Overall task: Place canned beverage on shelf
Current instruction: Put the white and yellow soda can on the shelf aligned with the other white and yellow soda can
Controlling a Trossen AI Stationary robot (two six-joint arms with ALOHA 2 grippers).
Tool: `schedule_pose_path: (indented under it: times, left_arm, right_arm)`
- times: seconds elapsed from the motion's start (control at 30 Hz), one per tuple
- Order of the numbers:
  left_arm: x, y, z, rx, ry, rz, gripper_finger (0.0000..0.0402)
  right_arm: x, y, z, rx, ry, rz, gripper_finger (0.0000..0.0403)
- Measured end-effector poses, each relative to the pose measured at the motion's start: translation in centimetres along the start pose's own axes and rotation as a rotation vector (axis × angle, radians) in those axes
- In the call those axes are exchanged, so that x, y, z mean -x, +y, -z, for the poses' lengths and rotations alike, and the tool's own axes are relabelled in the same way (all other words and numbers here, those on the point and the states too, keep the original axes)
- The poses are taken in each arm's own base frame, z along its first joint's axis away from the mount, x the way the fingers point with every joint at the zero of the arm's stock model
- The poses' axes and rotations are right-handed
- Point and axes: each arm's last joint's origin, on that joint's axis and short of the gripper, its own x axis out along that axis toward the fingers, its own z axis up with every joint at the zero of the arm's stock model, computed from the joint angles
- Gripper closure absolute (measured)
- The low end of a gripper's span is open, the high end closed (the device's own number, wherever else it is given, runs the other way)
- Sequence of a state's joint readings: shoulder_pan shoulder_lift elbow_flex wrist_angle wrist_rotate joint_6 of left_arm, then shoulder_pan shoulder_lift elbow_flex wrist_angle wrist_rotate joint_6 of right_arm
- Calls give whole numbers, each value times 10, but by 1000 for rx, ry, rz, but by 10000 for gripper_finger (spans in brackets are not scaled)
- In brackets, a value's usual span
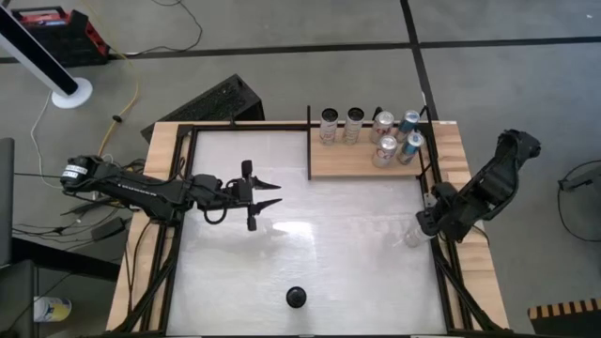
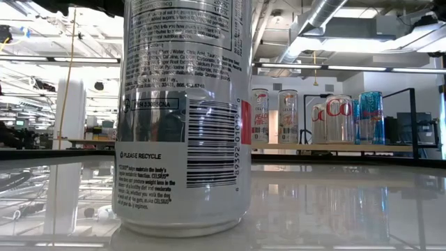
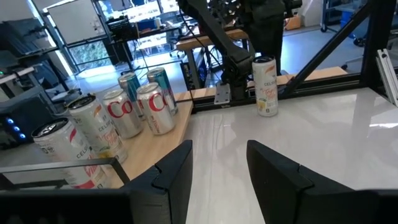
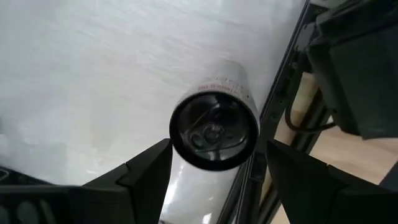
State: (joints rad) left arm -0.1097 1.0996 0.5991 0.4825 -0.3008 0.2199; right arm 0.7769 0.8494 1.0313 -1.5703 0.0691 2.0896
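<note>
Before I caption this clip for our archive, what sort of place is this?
Probably a robotics lab or workshop: exposed ceiling ducts and strip lights overhead, workbenches in the room behind, and two arms at a white table with cans on a small wooden shelf.

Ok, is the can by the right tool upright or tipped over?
Upright. The can stands on the white table, its top facing the right tool, whose fingers sit apart on either side of it.
</note>
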Motion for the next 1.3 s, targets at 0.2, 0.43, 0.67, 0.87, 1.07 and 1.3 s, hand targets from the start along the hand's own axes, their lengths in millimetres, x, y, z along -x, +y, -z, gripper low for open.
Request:
schedule_pose_path:
  times: [0.2, 0.43, 0.67, 0.87, 1.07, 1.3]
  left_arm:
    - [0, 0, 0, 3, 0, -1, 262]
    - [0, 0, 0, 3, 0, -1, 262]
    - [0, 0, 1, -10, 13, 1, 262]
    - [0, 0, 2, -11, 22, 4, 262]
    - [0, 0, 2, -10, 22, 3, 262]
    - [0, 0, 2, -9, 22, 4, 262]
  right_arm:
    - [-1, 1, 1, 47, 3, 9, 121]
    - [-1, 1, 0, 184, -18, 0, 121]
    - [-1, 3, 1, 212, -7, -12, 121]
    - [-1, 3, 1, 182, -7, -13, 113]
    - [-1, 3, 1, 169, -10, -7, 73]
    - [-8, 4, 2, 167, -8, -11, 30]
